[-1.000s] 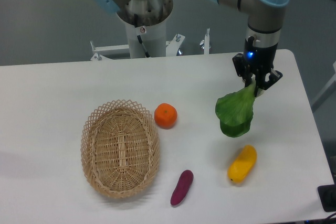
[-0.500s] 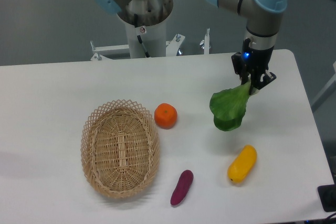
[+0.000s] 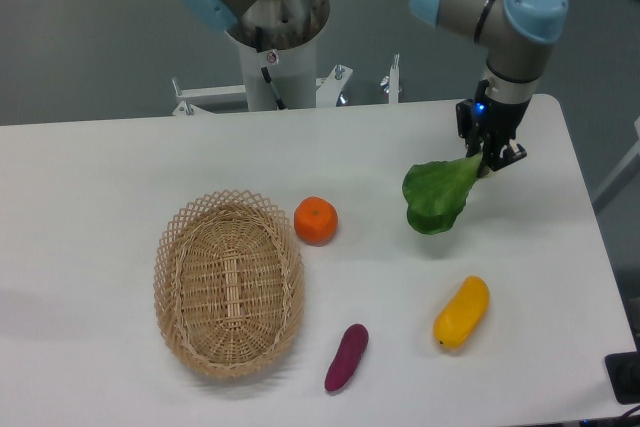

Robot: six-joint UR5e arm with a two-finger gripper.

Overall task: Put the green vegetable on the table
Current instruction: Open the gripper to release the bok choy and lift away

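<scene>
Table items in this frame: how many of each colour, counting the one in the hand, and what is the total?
Green: 1, the leafy vegetable held by the hand
Orange: 1, the orange
Yellow: 1, the mango-shaped fruit
Purple: 1, the eggplant
Tan: 1, the wicker basket
Total: 5

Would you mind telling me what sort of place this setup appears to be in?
Probably a robotics lab: a pedestal-mounted arm works a bare white table laid out with toy produce, its gripper holding a green vegetable near a wicker basket.
</scene>
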